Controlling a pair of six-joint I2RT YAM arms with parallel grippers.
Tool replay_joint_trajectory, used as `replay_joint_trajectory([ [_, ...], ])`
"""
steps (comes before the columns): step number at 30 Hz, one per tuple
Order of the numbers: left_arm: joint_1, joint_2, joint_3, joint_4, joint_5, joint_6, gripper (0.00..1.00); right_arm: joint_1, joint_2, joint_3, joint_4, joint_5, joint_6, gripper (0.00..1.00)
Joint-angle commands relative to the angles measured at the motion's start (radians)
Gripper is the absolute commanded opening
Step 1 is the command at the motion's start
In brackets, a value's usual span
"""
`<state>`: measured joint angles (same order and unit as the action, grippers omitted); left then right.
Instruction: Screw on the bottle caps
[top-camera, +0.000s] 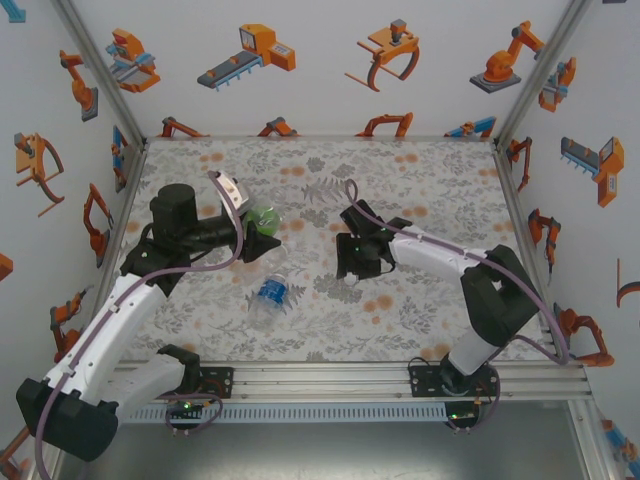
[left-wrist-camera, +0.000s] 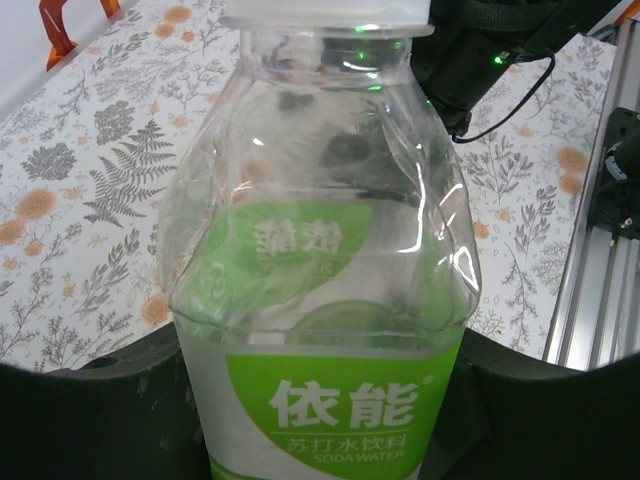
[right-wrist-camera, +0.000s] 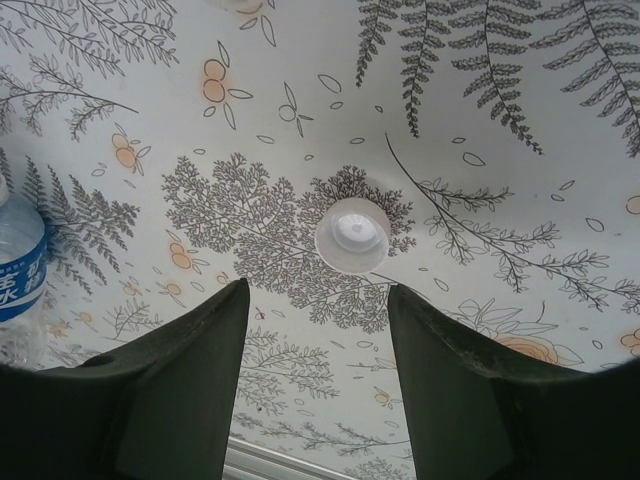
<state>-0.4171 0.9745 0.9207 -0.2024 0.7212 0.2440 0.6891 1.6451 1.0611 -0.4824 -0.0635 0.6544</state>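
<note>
Cap (right-wrist-camera: 352, 235) lies untouched below the half-open right tool (right-wrist-camera: 317, 290); left tool (left-wrist-camera: 315, 365) grips green bottle (left-wrist-camera: 320, 240).

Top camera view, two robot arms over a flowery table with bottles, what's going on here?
The left gripper is shut on the green-label bottle, which has a whitish cap sitting on its neck; how tight it is cannot be told. The right gripper hangs open above a loose cap lying on the table, not touching it. The blue-label bottle lies on its side between the arms, handled by neither.
</note>
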Motion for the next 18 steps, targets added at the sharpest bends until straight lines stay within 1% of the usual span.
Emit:
replay_joint_trajectory([
  [1,0.001,-0.02,-0.01,0.023,-0.003,0.003,0.0,-0.003,0.013,0.046,-0.038,0.024,-0.006,0.54],
  [10,-0.002,-0.015,-0.002,0.008,-0.036,0.005,0.0,0.0,0.052,0.076,-0.064,0.051,0.012,0.51],
  [18,-0.006,-0.014,0.003,-0.004,-0.043,0.01,0.0,0.018,0.077,0.1,-0.086,0.069,0.007,0.51],
])
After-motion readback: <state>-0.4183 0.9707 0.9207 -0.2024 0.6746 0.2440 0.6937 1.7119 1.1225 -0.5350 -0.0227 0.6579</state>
